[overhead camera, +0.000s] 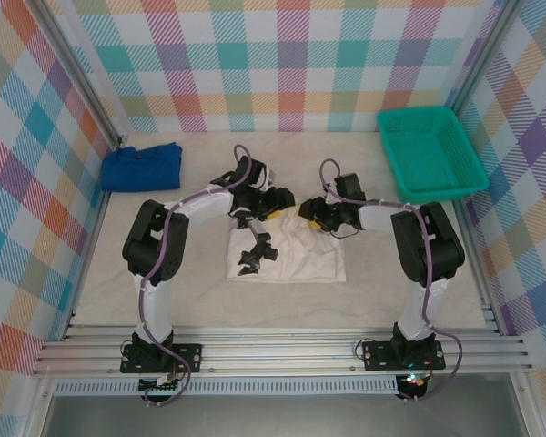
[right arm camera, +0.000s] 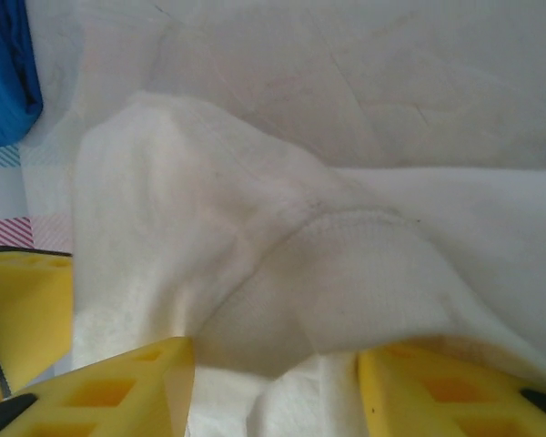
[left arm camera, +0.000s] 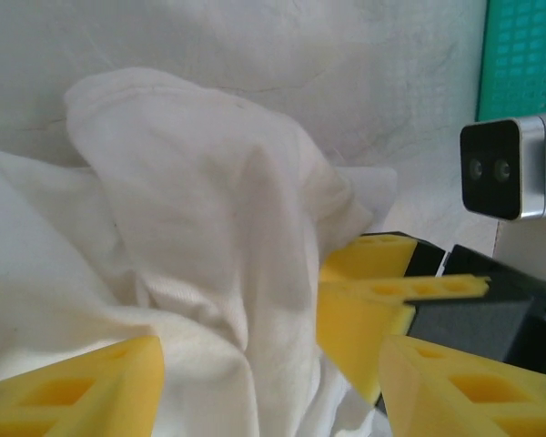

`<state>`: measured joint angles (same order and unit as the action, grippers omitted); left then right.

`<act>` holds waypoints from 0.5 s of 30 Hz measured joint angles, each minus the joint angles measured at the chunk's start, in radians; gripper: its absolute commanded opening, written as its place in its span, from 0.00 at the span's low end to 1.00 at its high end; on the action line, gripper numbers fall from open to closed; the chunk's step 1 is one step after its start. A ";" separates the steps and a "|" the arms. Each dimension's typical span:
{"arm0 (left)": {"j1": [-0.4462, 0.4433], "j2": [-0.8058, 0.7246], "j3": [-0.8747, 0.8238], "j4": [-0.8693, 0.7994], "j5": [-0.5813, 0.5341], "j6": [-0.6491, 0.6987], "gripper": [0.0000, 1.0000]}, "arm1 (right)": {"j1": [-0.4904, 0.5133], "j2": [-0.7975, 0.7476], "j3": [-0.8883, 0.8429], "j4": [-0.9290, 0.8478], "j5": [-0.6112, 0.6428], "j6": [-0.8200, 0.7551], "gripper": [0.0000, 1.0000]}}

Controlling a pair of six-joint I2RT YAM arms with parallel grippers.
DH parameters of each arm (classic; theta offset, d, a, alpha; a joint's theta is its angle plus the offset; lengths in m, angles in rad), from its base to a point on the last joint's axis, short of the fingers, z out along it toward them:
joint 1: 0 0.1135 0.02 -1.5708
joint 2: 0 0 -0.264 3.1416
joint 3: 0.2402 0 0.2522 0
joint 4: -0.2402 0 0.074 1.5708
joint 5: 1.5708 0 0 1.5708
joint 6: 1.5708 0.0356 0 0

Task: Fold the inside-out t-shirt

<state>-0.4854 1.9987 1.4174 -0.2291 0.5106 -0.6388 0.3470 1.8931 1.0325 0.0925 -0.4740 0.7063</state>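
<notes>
The left end effector (left arm camera: 273, 364) was seen with its jaws standing well apart. A raised hump of the white t-shirt (overhead camera: 296, 257) lay loosely in the gap between its yellow fingers (left arm camera: 82, 387), and no pinch on the cloth could be made out. The right end effector (right arm camera: 275, 364) was likewise held open. A soft fold of the same shirt rose between its jaws, and a flap of the cloth was draped over the tip of one of them.

From above, the two end effectors were found close beside each other, almost tip to tip, over the far edge of the shirt. In the left wrist view a yellow finger of the right end effector was seen just beside the bunched fabric.

The t-shirt was spread on the middle of the desk (overhead camera: 164, 282), between the two arms. Its near part was lying flat in a rough rectangle, while its far edge was gathered into wrinkles under the end effectors. A dark print was seen on the left part of the shirt.

A blue cloth (overhead camera: 141, 167) was lying folded at the far left corner of the desk, well apart from the shirt. A green basket (overhead camera: 396, 168) was set at the far right corner. The desk was enclosed by checked walls (overhead camera: 291, 64).
</notes>
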 measured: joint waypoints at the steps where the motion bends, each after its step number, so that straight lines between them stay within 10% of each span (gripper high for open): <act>1: 0.003 -0.010 -0.007 0.000 -0.004 0.003 0.63 | 0.000 0.001 0.005 0.006 0.000 0.004 0.43; 15: 0.006 -0.120 -0.180 -0.011 -0.072 0.061 0.64 | -0.062 0.002 0.035 0.091 0.002 0.037 0.10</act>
<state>-0.4797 1.8786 1.2377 -0.2405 0.4381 -0.5777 0.2848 1.8946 1.0676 0.1833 -0.4721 0.7437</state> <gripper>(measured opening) 0.641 0.105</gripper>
